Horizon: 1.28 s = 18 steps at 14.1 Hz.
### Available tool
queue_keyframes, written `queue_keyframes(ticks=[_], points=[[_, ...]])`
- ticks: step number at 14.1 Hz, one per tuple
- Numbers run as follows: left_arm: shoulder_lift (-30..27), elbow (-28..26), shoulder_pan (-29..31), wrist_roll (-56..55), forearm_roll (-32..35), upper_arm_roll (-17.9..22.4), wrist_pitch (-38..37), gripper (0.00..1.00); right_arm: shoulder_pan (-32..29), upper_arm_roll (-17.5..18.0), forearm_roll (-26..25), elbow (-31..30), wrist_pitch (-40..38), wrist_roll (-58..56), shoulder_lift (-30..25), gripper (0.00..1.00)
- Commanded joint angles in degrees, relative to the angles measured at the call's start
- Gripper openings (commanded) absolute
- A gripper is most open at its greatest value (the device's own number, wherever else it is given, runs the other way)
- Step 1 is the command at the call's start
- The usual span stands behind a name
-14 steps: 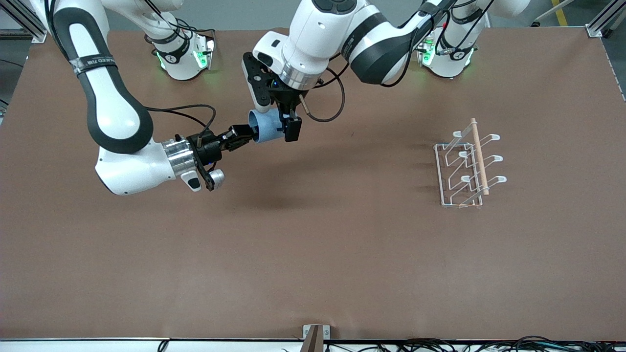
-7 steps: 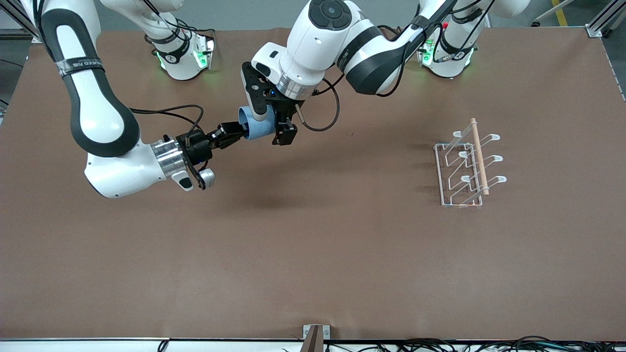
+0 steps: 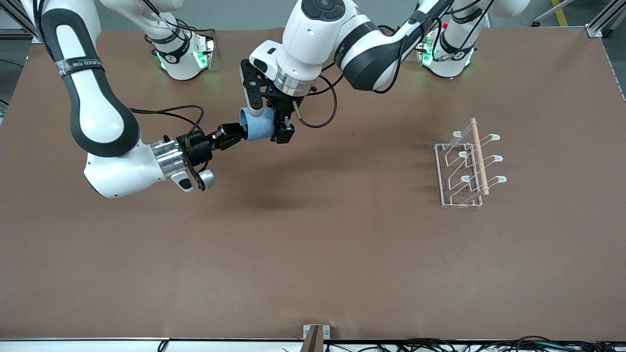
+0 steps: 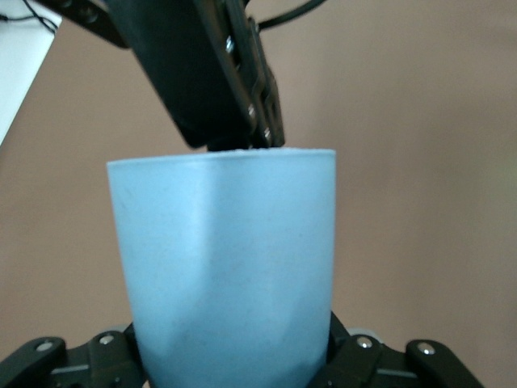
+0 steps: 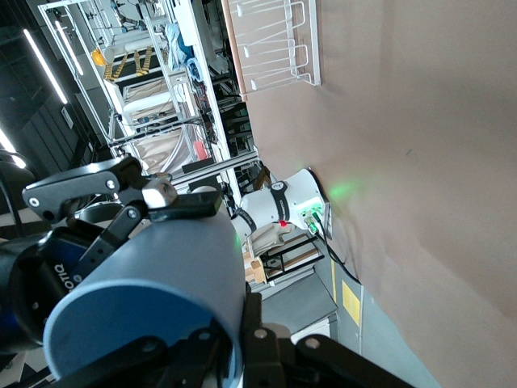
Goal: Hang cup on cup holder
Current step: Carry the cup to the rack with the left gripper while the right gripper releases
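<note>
The light-blue cup [image 3: 257, 125] hangs on its side in the air over the table, toward the robots' bases. My left gripper [image 3: 270, 122] comes down from above and is shut on the cup's body [image 4: 226, 267], one finger on each side. My right gripper [image 3: 235, 134] is at the cup's open end, shut on its rim [image 5: 234, 323], with one finger inside and one outside. That right gripper [image 4: 214, 81] shows dark at the cup's mouth in the left wrist view. The white wire cup holder [image 3: 462, 168] with its wooden rod stands on the table at the left arm's end, also visible as the rack [image 5: 275, 44].
The brown table [image 3: 313, 254] carries nothing else. A small bracket [image 3: 315, 335] sits at its edge nearest the front camera. Both robot bases [image 3: 183, 56] stand along the edge away from that camera.
My left gripper has closed on the cup's body. Both grippers and the cup shifted slightly toward the right arm's end of the table.
</note>
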Motion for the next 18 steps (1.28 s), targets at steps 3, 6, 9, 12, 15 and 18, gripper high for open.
queue_keyframes(ticks=[3, 6, 9, 12, 15, 18], points=[[-4.5, 0.4, 4.8, 0.4, 6.9, 0.8, -18.2, 0.21, -0.5, 0.4, 0.7, -0.8, -1.4, 0.3, -1.3, 1.00], [-6.5, 0.3, 8.3, 1.3, 17.4, 0.6, -32.4, 0.24, -0.7, 0.1, -0.8, -0.8, -1.0, 0.2, -1.8, 1.00], [-6.5, -0.6, 11.3, 9.7, 26.4, 0.7, -43.5, 0.23, -3.1, 0.0, -10.7, -2.4, 2.1, 0.3, -5.3, 1.00], [-6.6, -6.4, 13.6, 15.4, 38.9, 0.6, -48.1, 0.23, -6.3, -0.1, -22.4, -3.0, 5.5, 0.3, -10.3, 1.00], [-6.5, -12.8, 13.5, 18.4, 50.5, 0.4, -48.2, 0.21, -9.3, -0.1, -31.9, -2.5, 7.0, 0.3, -13.8, 1.00], [-6.4, -19.3, 13.6, 18.4, 60.4, 0.4, -49.7, 0.17, -10.4, -0.1, -41.1, 1.2, 7.0, 2.4, -15.0, 1.00]])
